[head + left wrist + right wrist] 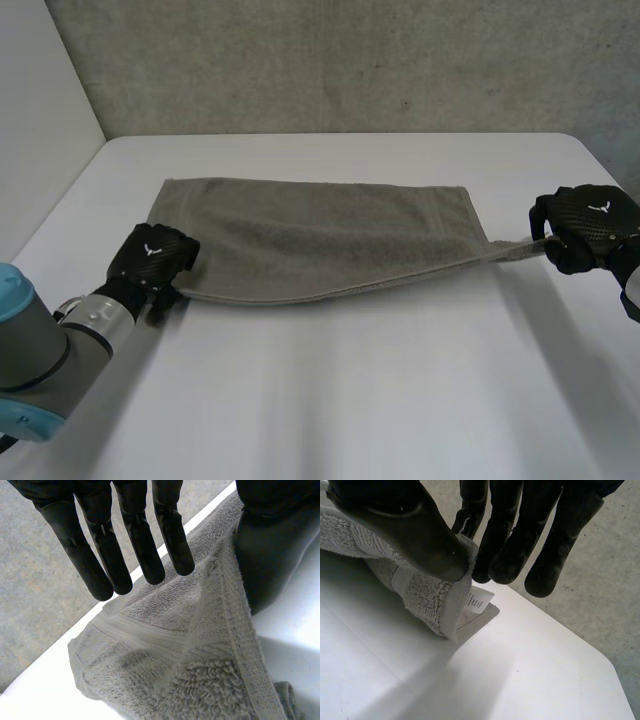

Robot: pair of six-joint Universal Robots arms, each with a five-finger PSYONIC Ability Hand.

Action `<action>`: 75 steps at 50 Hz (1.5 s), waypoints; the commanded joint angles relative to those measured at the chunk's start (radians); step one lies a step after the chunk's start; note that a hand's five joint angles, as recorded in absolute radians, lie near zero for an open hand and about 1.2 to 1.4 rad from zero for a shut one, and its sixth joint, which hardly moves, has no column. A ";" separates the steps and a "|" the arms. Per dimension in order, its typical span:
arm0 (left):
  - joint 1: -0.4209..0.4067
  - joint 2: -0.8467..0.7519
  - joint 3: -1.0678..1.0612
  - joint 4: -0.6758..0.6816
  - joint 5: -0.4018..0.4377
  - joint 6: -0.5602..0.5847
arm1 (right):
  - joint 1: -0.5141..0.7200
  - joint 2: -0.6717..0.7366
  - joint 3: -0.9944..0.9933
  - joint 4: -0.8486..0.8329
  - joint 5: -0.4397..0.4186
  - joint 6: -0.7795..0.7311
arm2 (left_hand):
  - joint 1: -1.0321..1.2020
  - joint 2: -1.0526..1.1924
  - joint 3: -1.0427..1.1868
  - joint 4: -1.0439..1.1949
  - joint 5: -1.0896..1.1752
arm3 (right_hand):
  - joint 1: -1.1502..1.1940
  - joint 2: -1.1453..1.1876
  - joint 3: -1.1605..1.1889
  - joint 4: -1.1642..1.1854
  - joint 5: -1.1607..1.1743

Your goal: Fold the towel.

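**Grey terry towel** [320, 235]: spread lengthwise across the white surface [330, 400], lying toward 12 o'clock from the surface's centre in the head view. Its far long edge lies flat. Its near long edge is drawn taut between the two hands. That edge rises off the surface toward 3 o'clock, where the corner is pulled out into a narrow strip.

**Left robot hand** [152, 262]: at the towel's 8 o'clock corner. In its wrist view the fingers [105, 545] are straight and slightly spread over the cloth. The thumb [265, 555] is set against the hem, and the corner is lifted and doubled beneath. The cloth appears pinched between thumb and fingers, but the contact itself is hidden.

**Right robot hand** [585, 228]: at 3 o'clock of the towel, clear of its main body. In its wrist view the thumb [405, 525] clamps the corner against the curled fingers [512, 550]. A white care label [479, 601] hangs below the pinched corner.
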 commanded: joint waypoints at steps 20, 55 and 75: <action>0.089 0.222 -0.069 -0.190 -0.017 -0.003 | 0.006 -0.007 -0.018 0.011 0.112 0.014 | 0.462 0.469 0.463 0.458 0.470 | 0.058 0.065 0.052 0.053 0.051; 0.321 0.711 -0.150 -0.548 0.336 -0.001 | -0.163 -0.239 -0.197 0.640 -0.041 -0.399 | 0.462 0.469 0.463 0.458 0.470 | 0.058 0.065 0.052 0.053 0.051; 0.052 -0.178 0.559 -0.506 0.020 -0.001 | 0.132 0.477 -0.712 0.419 0.221 -0.284 | 0.462 0.469 0.463 0.458 0.470 | 0.058 0.065 0.052 0.053 0.051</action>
